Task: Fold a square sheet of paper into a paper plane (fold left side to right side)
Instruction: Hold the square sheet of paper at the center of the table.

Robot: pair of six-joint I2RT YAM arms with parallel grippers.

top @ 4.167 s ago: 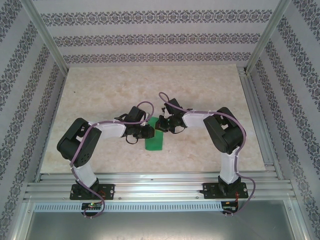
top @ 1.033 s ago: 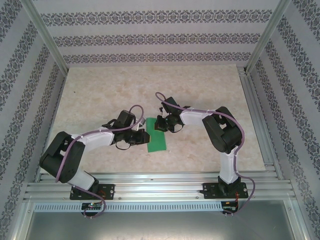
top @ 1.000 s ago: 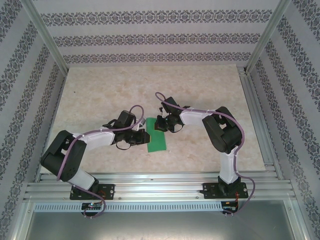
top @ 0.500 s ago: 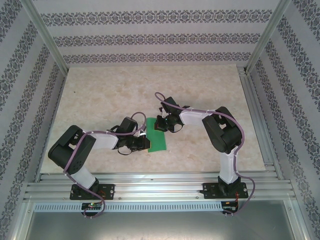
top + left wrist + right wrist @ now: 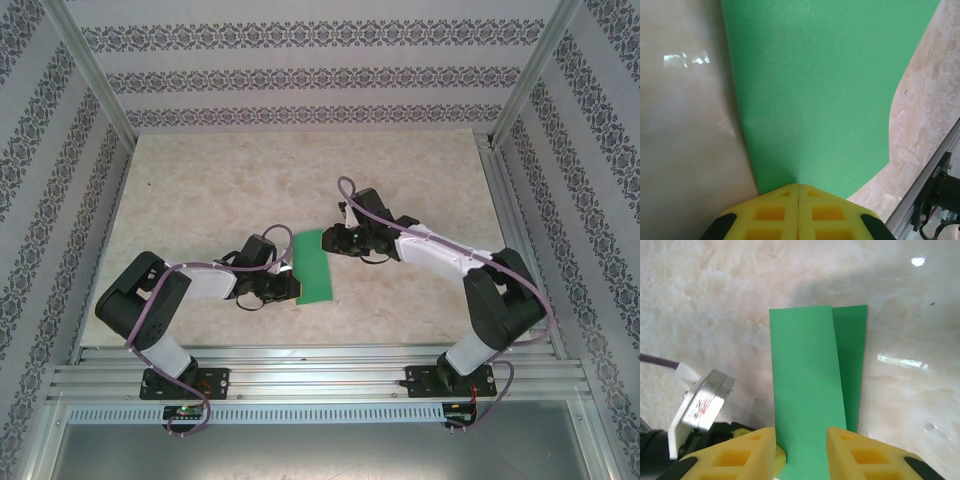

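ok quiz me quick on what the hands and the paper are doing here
1. True or false: the left hand is shut on the green paper.
2. The right hand is: A open, B shut on the paper, C shut on nothing.
3. How many paper layers show in the right wrist view?
Key: 1 true; 2 A; 3 two.

Patterned walls [image 5: 300,75] w/ alu. posts [image 5: 90,70] round a beige, seemingly marble tabletop [image 5: 200,180].
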